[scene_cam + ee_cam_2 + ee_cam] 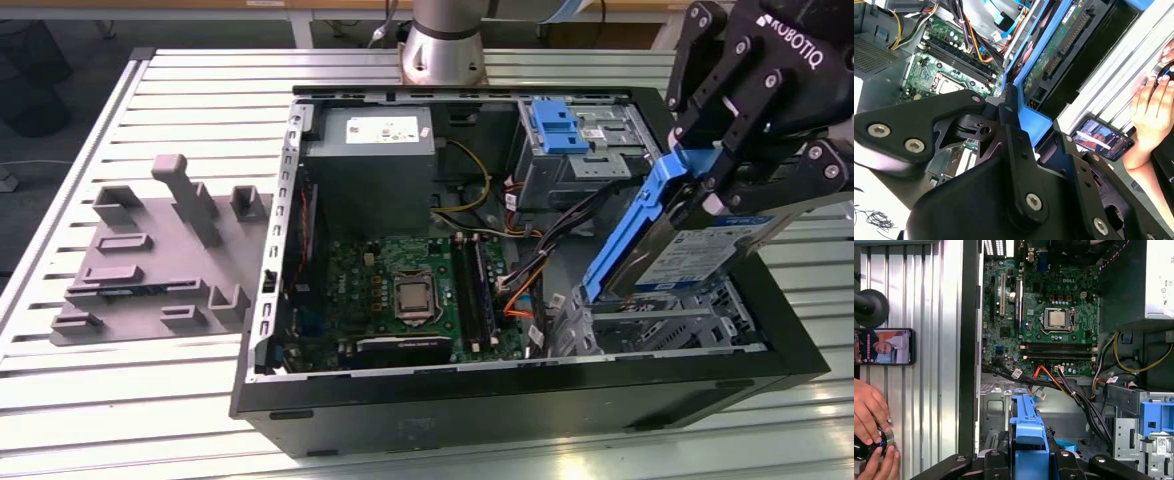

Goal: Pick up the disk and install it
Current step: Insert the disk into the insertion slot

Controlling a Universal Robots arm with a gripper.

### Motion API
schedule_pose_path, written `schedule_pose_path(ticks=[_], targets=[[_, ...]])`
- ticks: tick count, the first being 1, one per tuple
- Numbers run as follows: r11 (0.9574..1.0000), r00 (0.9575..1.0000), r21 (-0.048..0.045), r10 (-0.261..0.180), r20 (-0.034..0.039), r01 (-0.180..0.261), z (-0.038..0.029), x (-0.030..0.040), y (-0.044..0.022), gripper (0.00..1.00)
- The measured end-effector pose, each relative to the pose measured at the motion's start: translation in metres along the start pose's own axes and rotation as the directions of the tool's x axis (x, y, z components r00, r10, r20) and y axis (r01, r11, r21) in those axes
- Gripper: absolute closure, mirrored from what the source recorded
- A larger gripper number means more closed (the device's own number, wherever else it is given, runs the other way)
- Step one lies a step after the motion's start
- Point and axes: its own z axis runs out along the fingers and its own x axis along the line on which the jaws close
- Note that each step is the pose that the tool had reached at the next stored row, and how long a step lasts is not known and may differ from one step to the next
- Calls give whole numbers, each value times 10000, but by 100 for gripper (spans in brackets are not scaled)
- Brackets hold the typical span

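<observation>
The end effector (727, 185) was clamped on the blue-framed disk (694, 250), holding it tilted on edge over the drive cage (667, 320) at four o'clock in the open computer case (534, 400) on the table (134, 400), seemingly to line it up with that bay.

The pincer (727, 185) clasped the disk (694, 250), tilted steeply in its blue carrier, just above the metal drive cage (667, 320) of the open computer case (534, 400). A grey fixture block (147, 260) lay on the slatted desk (120, 400), at the exterior view's left.
</observation>
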Motion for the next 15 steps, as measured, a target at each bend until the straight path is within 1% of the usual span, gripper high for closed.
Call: schedule_pose_path(ticks=[10,15], targets=[[10000,10000,0,-1,2,1,5,1,0,64],[10000,10000,1,72,2,-72,40,9,-4,64]])
